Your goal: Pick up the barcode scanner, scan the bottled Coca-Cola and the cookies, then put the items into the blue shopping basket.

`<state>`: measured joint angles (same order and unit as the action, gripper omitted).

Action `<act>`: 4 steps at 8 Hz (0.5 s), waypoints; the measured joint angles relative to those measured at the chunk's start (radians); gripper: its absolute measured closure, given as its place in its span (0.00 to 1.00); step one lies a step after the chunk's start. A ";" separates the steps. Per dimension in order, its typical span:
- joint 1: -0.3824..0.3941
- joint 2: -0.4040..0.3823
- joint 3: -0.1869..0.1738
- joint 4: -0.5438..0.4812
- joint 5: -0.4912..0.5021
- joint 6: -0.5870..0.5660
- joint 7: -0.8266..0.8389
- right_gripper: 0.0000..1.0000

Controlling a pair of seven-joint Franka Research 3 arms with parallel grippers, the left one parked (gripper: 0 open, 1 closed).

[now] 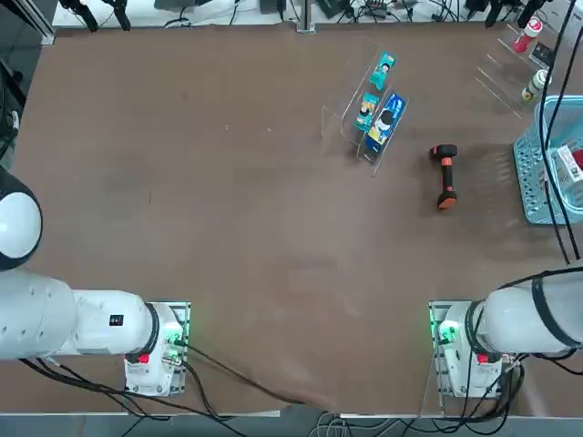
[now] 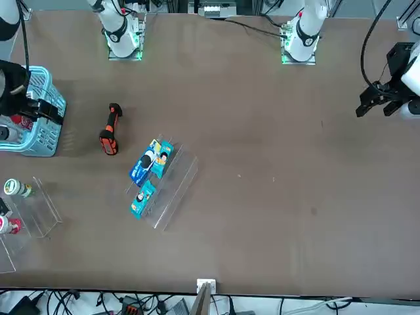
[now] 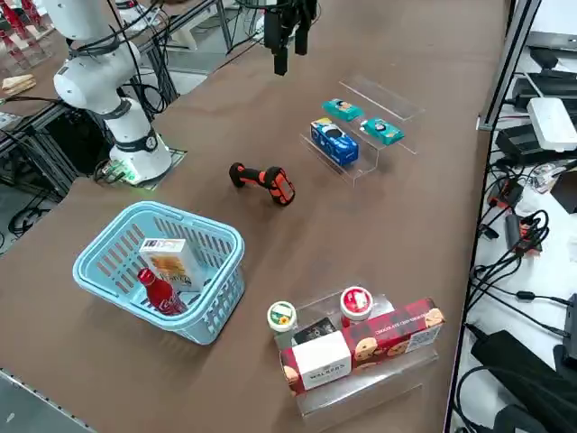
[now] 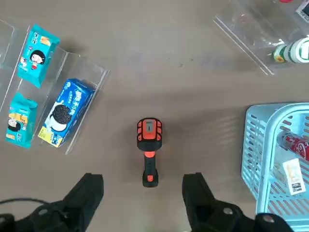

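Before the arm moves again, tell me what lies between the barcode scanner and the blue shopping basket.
Nothing but bare tabletop lies between the barcode scanner and the blue shopping basket; the right side view shows it.

The barcode scanner [image 3: 262,182], a black gun-shaped tool with orange accents, is laid flat on the worktop, between the blue shopping basket [image 3: 160,269] and a clear rack of packets, touched by neither. The basket is pale blue plastic with slotted walls, set upright and open. Inside it, the bottled Coca-Cola [image 3: 161,291], red-capped and red-labelled with dark contents, is seen tilted beside the cookies [image 3: 172,262], a white box marked with an orange-yellow picture, also contained in the basket.
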<state>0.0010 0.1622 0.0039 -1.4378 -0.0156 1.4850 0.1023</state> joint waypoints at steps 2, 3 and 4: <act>0.000 0.013 -0.005 0.000 0.001 0.004 -0.001 0.00; 0.000 0.016 -0.007 0.000 0.000 0.006 -0.002 0.00; 0.001 0.015 -0.007 0.000 0.000 0.007 -0.002 0.00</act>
<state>0.0022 0.1777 -0.0034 -1.4375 -0.0151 1.4922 0.1001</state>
